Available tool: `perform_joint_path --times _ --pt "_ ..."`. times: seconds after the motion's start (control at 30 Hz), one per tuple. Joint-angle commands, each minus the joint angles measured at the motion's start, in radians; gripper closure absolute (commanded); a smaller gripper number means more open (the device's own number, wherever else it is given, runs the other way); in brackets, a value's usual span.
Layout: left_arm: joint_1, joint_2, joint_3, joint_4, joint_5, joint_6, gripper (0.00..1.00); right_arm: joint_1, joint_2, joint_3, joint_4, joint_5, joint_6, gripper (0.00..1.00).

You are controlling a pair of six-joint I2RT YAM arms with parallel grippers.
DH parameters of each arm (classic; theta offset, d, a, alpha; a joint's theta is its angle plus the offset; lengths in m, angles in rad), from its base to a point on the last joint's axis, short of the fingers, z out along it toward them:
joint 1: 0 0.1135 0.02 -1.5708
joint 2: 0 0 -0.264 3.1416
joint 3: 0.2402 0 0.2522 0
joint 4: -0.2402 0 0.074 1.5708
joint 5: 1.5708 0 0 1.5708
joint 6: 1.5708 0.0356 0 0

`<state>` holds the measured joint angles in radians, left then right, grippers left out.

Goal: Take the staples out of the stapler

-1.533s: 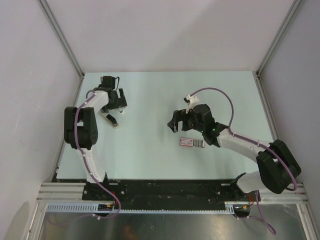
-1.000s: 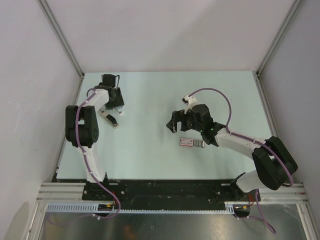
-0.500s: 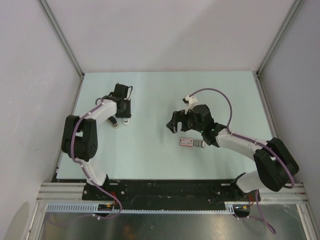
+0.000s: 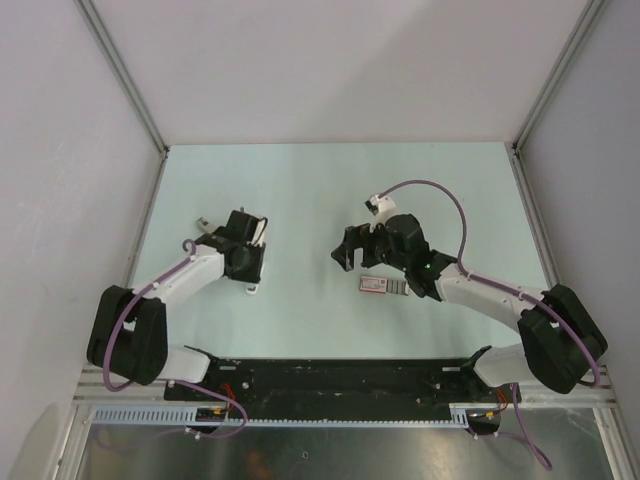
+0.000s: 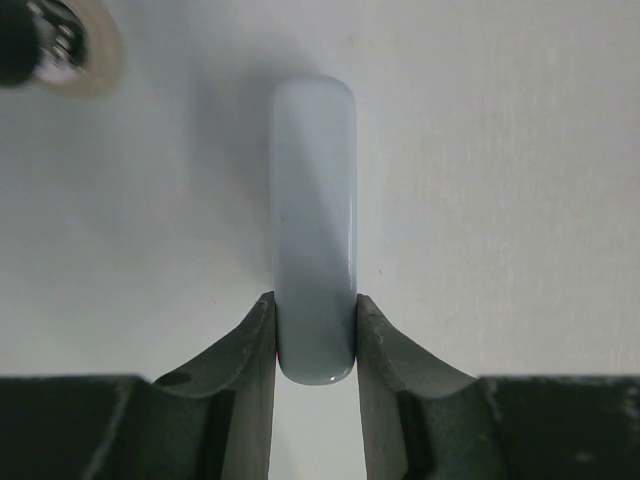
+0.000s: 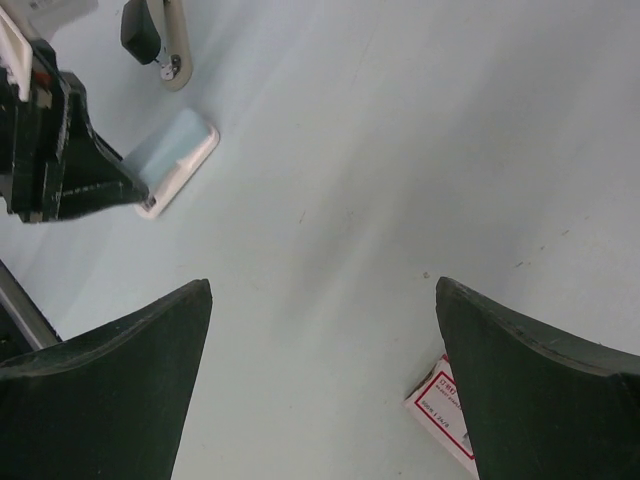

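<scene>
Jaws of the left gripper (image 5: 314,302) pinch the stapler's (image 5: 313,200) near end, lying on the pale table (image 4: 300,190) at left. The right gripper (image 6: 322,287) gapes wide, empty, beside a red-and-white box (image 4: 375,285). Grey walls (image 4: 330,70) surround the table.

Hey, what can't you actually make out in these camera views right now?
- The staples: none visible in any view. The left wrist view shows only the stapler's smooth top, so its load is hidden.
- Top external: the stapler is mostly covered by the left end effector.
- Right wrist: the red-and-white box is cut off by the bottom edge and a finger of the right end effector; its print is too small to read.
- Left wrist, top-left corner: a beige-and-dark item, blurred and cropped.
</scene>
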<state>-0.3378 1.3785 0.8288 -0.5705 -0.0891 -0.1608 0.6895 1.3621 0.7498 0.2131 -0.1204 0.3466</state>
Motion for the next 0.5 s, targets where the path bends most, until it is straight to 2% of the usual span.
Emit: perform_joint_path --times 0.0,0.1,0.17,0.33,0.4,0.47 --pt "-0.040 -0.015 -0.005 0.010 0.062 0.000 0.70 0.019 -0.023 -0.006 0.017 0.035 0.017 0.01" --pt "-0.066 0.005 -0.011 0.012 0.077 -0.004 0.65 0.028 -0.014 -0.006 0.025 0.041 0.024 0.01" --pt "-0.069 0.029 -0.014 0.012 0.119 -0.005 0.59 0.035 -0.001 -0.005 0.034 0.046 0.030 0.01" --pt "-0.070 0.053 0.025 0.011 0.158 0.047 0.13 0.068 0.042 0.020 0.035 0.095 0.059 0.01" --pt "-0.065 0.032 0.057 0.003 0.156 0.064 0.04 0.093 0.064 0.043 0.024 0.132 0.071 0.01" --pt "-0.051 -0.008 0.097 -0.017 0.161 0.074 0.01 0.124 0.096 0.081 -0.007 0.175 0.084 0.01"
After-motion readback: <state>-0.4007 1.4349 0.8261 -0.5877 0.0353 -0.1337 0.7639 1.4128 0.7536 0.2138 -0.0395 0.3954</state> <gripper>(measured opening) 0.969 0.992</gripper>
